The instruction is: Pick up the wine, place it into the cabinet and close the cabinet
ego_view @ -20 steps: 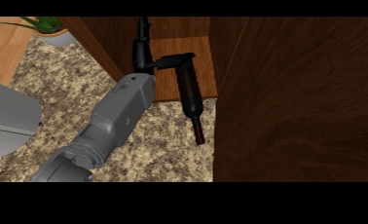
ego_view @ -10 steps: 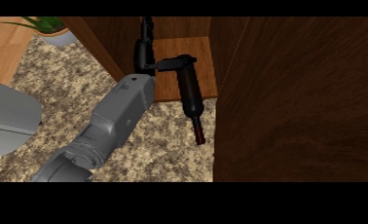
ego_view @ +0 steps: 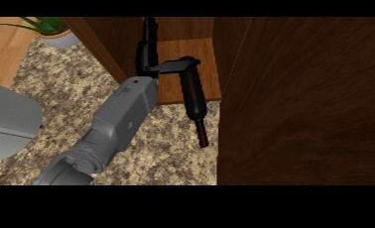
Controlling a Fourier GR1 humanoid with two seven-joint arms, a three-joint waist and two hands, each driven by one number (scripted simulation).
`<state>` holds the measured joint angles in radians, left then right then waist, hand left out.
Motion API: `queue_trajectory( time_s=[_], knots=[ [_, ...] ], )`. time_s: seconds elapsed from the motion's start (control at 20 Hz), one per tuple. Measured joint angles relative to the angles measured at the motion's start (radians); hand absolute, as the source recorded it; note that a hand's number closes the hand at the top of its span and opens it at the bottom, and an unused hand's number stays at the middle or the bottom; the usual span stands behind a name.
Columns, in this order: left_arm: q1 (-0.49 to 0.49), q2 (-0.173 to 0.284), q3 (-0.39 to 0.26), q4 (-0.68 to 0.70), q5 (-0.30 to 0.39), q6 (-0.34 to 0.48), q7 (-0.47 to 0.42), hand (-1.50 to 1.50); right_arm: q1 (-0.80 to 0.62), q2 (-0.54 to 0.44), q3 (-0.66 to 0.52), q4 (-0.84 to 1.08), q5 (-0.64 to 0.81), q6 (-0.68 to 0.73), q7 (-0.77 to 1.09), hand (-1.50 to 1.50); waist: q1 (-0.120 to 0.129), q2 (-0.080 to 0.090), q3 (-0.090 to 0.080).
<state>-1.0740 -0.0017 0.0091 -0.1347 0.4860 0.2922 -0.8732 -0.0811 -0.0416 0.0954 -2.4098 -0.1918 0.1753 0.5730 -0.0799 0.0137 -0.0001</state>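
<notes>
Left hand (ego_view: pixel 157 66) by the dark wine bottle (ego_view: pixel 193 95)
Bottle lies half on the wooden cabinet shelf (ego_view: pixel 172 81); straight fingers (ego_view: pixel 179 65) touch its base, nothing held.

A speckled brown-and-beige rug (ego_view: pixel 168 147) fills the lower left of the frame. A potted green plant (ego_view: pixel 51 29) sits at the upper left, beside a strip of light wood (ego_view: pixel 13 48). A grey rounded object (ego_view: pixel 15 120) shows at the left edge.
</notes>
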Motion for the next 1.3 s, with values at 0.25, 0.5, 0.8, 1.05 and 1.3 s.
queue_trajectory(
  time_s=[0.25,0.5,0.8,1.05,1.3],
  knots=[
    [0.017,0.001,-0.043,-0.028,0.063,-0.011,0.011,-1.5,-0.019,0.002,0.011,0.001,0.002,-0.013,0.019,-1.5,0.0,-0.004,-0.001],
    [0.069,0.0,-0.135,-0.106,0.121,-0.007,0.033,-1.5,-0.032,0.002,0.015,-0.004,0.011,-0.034,0.042,-1.5,0.01,-0.01,-0.001],
    [0.245,0.002,-0.314,-0.3,0.229,0.066,0.048,-1.5,-0.024,-0.011,-0.015,-0.005,0.011,-0.027,0.03,-1.5,0.033,-0.017,0.0],
    [0.389,0.002,-0.498,-0.544,0.292,0.215,0.082,-1.5,-0.012,-0.013,-0.032,-0.005,0.016,-0.031,0.014,-1.5,0.055,-0.019,0.0],
    [0.518,0.002,-0.611,-0.754,0.262,0.328,0.105,-1.5,0.001,-0.016,-0.033,-0.015,0.02,-0.043,0.026,-1.5,0.072,-0.019,0.0]
  ],
)
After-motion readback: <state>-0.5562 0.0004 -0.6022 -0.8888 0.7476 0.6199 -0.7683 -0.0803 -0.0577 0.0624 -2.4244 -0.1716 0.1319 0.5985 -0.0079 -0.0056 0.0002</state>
